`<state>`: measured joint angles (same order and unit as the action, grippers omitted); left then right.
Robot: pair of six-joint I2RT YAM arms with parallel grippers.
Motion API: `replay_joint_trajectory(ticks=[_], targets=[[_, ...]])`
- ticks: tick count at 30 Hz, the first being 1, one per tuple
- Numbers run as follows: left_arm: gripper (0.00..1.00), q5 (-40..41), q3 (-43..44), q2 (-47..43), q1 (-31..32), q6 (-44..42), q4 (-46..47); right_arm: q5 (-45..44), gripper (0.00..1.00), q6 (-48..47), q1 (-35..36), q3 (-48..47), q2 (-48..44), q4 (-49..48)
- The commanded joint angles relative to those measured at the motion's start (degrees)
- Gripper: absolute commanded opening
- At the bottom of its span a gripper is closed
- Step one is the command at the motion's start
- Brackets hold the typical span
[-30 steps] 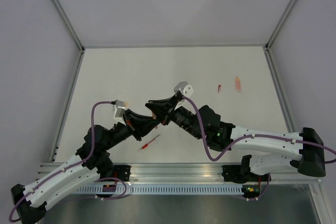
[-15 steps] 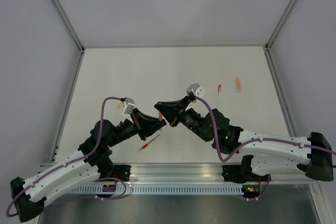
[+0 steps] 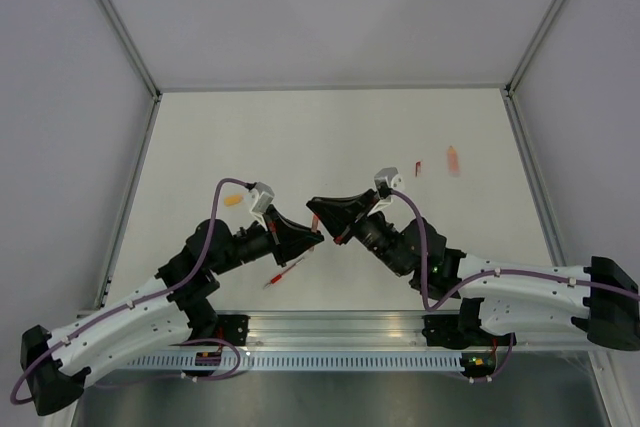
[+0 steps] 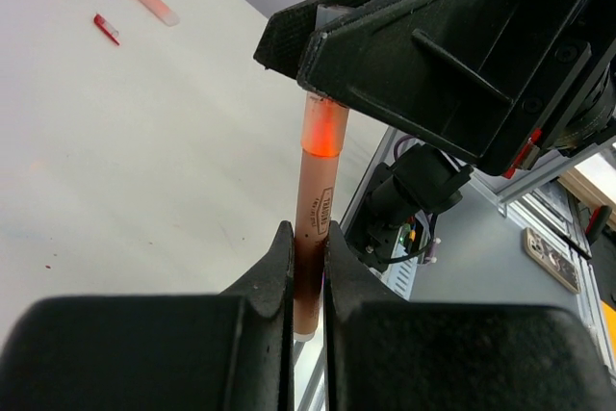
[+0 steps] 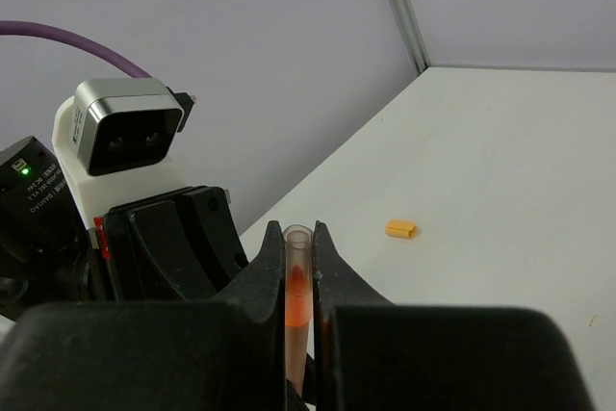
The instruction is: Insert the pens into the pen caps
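I read the left tool (image 4: 308, 238) as fully closed on the pen (image 4: 313, 194). Its two fingers pinch the pale orange barrel low down, which leaves the long front part free for insertion. The pen stands upright in the left tool, and its brighter orange end runs up under the right tool (image 5: 296, 231), which crosses just ahead of the left tool. The right tool is likewise clamped, on a pale translucent tube with orange showing inside, which I take to be the cap (image 5: 296, 271). Its fingers press the sides, so the open mouth stands clear beyond their tips. Both parts are held off the worktop (image 3: 300, 137), just ahead of the left tool, so either arm can correct its angle freely. I judge the step in hand to be the mating of pen and cap. I cannot tell whether the tip has entered the mouth, because the right tool's fingers hide the joint. The push calls for both axes in line first; otherwise the pen may skid in its grip. A red pen (image 3: 285, 272) lies on the worktop just on the near side of the left tool. A red cap (image 3: 418, 168) and a pale piece (image 3: 453, 159) lie well apart from the left tool, far off to its right.
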<state>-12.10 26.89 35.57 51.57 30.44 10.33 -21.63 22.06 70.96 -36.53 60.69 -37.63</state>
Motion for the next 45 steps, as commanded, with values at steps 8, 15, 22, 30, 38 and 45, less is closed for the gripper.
replay_joint_trajectory(ticks=[8, 15, 22, 30, 38, 45], targets=[[0.02, 20.72, 6.06, 2.57, -4.28, 3.58, 13.66, 10.03, 0.0, 6.41, 2.78, 8.06, 0.13, 0.54], [0.02, 19.57, 6.41, 4.15, -7.36, 5.07, 13.76, 10.64, 0.0, 8.78, 2.69, 7.97, 3.12, 1.5], [0.02, 16.41, 6.77, 6.61, -12.72, 7.62, 13.84, 13.2, 0.0, 15.28, 3.22, 8.32, 5.32, -0.87], [0.02, 6.57, 5.1, 9.17, -16.85, 12.63, 17.89, 0.64, 0.0, 13.54, 5.15, 3.5, 7.96, 7.03], [0.02, -5.38, 6.23, 7.59, -16.85, 11.14, 16.84, -14.4, 0.0, 4.41, 5.16, -11.15, 6.37, 21.78], [0.5, -10.92, 8.43, 5.47, -16.85, 9.82, 9.81, -18.45, 0.0, -0.35, 0.59, -22.61, 9.28, 31.64]])
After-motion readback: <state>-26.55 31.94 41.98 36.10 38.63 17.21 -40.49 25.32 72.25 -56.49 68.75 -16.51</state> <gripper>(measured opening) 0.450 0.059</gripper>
